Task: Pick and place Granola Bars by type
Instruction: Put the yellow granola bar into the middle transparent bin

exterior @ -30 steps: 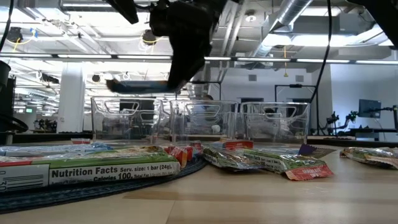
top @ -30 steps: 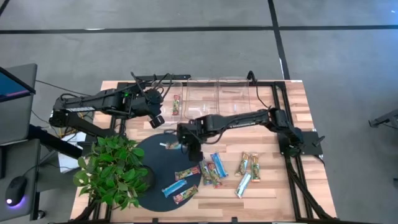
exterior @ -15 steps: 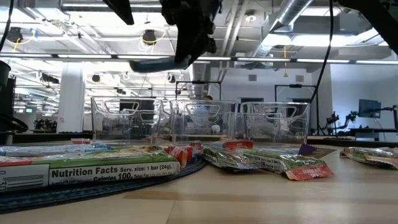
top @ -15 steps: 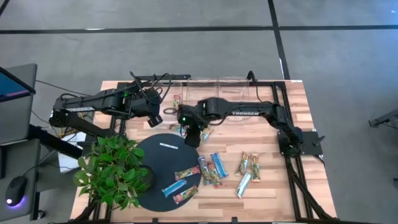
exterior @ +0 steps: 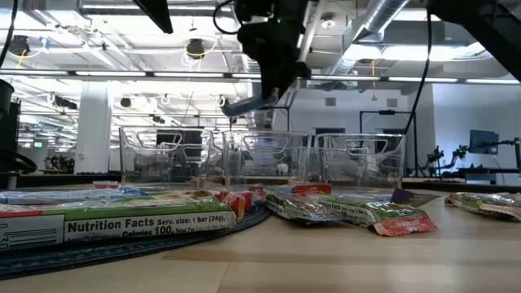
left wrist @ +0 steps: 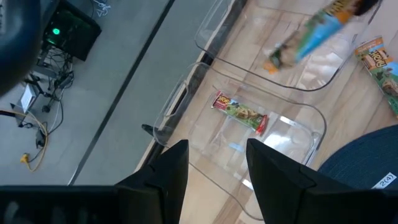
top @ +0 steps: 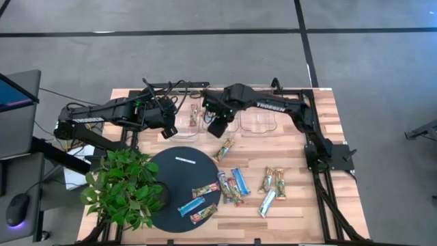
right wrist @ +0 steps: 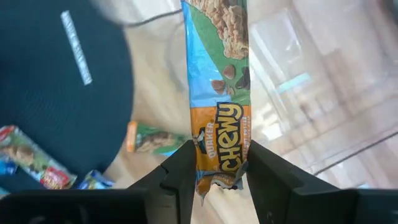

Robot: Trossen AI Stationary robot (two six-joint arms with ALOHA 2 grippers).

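Right wrist view is showing the right gripper (right wrist: 214, 167) fingers clamping a Chewy bar (right wrist: 217, 81); lowering inside the middle bin (top: 222, 102) before releasing seems wise.

My two arms are matte black, built of slim jointed segments. My right arm (top: 273, 109) carries white lettering along its forearm; my left arm (top: 109, 113) has a small green light and thin black cables looping near its wrist. Each gripper ends in two broad, dark, smooth-edged fingers (left wrist: 168, 174).
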